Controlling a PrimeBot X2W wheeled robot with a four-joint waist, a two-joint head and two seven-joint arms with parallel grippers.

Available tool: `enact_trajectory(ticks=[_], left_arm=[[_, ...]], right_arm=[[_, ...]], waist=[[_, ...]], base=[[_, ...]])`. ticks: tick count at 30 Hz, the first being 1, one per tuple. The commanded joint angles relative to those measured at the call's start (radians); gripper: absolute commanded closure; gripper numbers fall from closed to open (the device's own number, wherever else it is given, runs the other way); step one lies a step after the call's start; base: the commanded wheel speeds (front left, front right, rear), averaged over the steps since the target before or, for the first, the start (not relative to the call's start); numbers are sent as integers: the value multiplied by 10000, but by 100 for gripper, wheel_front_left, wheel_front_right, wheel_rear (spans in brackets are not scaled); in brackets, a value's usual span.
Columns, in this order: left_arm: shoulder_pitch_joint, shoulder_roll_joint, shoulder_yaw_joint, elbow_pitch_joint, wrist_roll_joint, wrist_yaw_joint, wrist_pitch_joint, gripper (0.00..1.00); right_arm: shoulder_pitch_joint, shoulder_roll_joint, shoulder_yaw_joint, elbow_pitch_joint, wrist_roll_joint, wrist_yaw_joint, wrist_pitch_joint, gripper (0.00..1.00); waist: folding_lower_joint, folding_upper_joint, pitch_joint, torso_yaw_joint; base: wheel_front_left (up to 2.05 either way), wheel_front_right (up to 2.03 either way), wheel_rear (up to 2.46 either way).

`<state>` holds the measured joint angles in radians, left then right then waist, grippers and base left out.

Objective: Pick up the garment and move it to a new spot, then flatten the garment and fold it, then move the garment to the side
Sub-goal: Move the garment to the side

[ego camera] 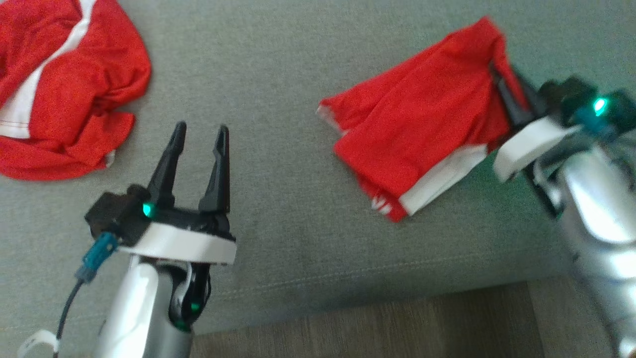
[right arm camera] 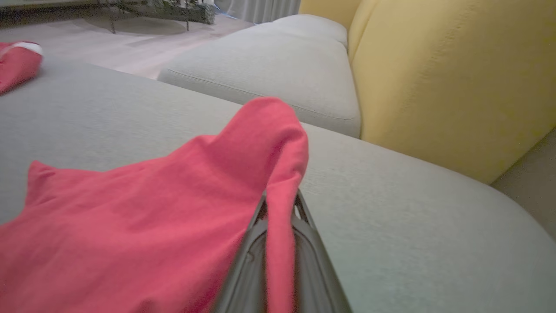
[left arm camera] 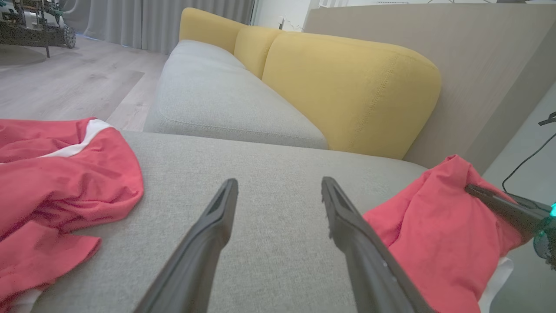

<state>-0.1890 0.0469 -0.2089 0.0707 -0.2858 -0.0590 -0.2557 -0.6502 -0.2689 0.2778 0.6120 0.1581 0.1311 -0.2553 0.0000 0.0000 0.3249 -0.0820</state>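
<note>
A folded red garment (ego camera: 417, 134) with a white band lies on the grey sofa seat (ego camera: 278, 99) at the right. My right gripper (ego camera: 499, 79) is shut on its far right edge, and there the cloth is pulled up into a peak. In the right wrist view a fold of the garment (right arm camera: 152, 217) runs between the closed fingers of the right gripper (right arm camera: 281, 198). My left gripper (ego camera: 200, 129) hovers open over bare cushion at the lower left, well apart from the garment. In the left wrist view the left gripper (left arm camera: 279, 182) holds nothing; the garment (left arm camera: 434, 234) and the right gripper (left arm camera: 473, 188) sit to its right.
A second red and white garment (ego camera: 64, 84) lies crumpled at the seat's far left (left arm camera: 56, 174) (right arm camera: 17, 61). Yellow back cushions (left arm camera: 347, 87) stand behind the seat. The seat's front edge and wooden floor (ego camera: 372, 323) run along the bottom.
</note>
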Motion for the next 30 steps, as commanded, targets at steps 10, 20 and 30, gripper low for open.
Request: enact_trajectory(ticks=[10, 20, 30], left_arm=[[-1660, 33, 361, -758, 675, -378, -61, 0], [-2093, 33, 398, -819, 1135, -591, -61, 0], [-2087, 33, 481, -799, 1329, -692, -61, 0]], right_arm=[[-3546, -2111, 182, 1460, 880, -4, -37, 100], [-4387, -2388, -1035, 1649, 1628, -4, -61, 100], [-4413, -1600, -3032, 1798, 435, -4, -63, 54]], waist=[[0, 0, 1836, -951], [0, 0, 2596, -1590], [0, 0, 2767, -1729]], base=[[0, 0, 0], [0, 0, 0], [0, 0, 0]])
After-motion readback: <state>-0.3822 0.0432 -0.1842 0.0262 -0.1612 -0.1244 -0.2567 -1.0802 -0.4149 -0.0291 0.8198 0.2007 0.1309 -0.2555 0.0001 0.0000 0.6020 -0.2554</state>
